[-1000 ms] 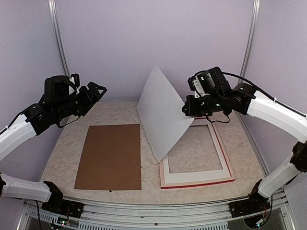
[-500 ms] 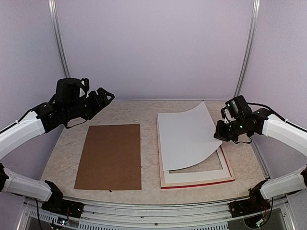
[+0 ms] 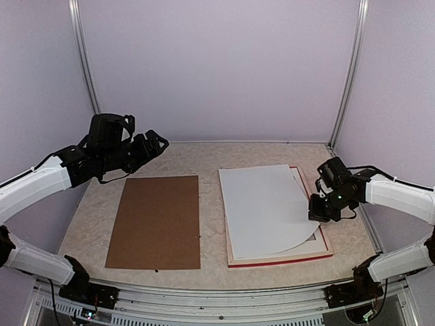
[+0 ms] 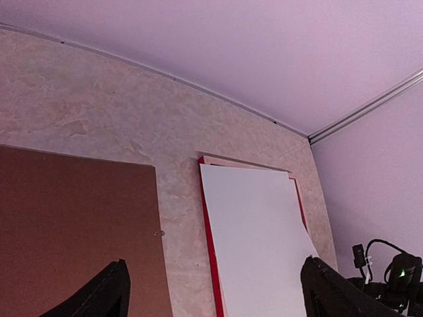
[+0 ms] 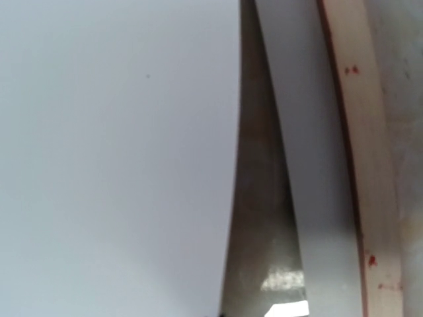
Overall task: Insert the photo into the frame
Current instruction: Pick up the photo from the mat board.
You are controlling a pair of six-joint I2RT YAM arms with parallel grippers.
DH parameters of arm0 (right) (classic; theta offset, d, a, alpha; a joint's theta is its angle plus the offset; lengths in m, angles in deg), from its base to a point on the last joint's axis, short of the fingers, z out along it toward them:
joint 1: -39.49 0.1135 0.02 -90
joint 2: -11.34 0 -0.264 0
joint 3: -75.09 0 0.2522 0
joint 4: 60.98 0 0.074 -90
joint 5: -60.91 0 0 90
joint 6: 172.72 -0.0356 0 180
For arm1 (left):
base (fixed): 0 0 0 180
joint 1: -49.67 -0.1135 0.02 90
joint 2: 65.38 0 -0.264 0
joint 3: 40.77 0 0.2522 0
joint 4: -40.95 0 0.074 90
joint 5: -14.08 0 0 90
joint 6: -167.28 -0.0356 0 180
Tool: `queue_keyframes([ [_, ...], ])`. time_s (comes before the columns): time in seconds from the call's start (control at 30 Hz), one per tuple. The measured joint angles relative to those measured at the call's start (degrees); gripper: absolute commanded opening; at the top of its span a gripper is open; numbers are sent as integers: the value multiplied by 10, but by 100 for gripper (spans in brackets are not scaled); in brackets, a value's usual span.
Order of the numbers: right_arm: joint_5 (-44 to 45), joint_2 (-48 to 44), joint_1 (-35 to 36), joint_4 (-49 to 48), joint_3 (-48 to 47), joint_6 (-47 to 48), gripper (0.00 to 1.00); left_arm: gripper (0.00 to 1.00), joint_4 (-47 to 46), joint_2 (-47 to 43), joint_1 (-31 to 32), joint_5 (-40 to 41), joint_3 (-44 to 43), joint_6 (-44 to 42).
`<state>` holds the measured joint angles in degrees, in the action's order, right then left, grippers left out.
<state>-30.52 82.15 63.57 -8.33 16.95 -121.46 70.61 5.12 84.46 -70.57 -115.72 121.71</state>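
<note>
The photo (image 3: 265, 207) lies white side up over the frame (image 3: 279, 261); its printed face is hidden. My right gripper (image 3: 317, 209) is shut on the photo's right edge, which stays slightly lifted and curled. The frame lies flat at the right of the table, with its red edge along the front. In the right wrist view the photo (image 5: 119, 165) fills the left side, beside the frame's pale wooden side (image 5: 367, 165). My left gripper (image 3: 160, 142) hangs open and empty above the table's back left. The left wrist view shows the photo (image 4: 258, 238) between its fingers (image 4: 109, 294).
A plain brown backing board (image 3: 158, 221) lies flat on the left half of the table. A white mat board (image 3: 319, 246) sits in the frame under the photo, a strip of it (image 5: 310, 165) showing. Purple walls enclose the table on three sides.
My right gripper has swung the photo from standing on edge down and to the right, laying it nearly flat over the frame. The left arm has drifted slightly right.
</note>
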Motion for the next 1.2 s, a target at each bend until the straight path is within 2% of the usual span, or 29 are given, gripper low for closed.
queue_keyframes([
  [0.2,6,-17,0,0,20,-16,0,90,0,6,3,12,0,-9],
  [0.5,16,-33,-22,-6,46,-37,0,98,0,30,8,24,0,-17],
  [1.2,14,-74,-30,-42,99,-86,0,99,0,55,13,25,0,-28],
])
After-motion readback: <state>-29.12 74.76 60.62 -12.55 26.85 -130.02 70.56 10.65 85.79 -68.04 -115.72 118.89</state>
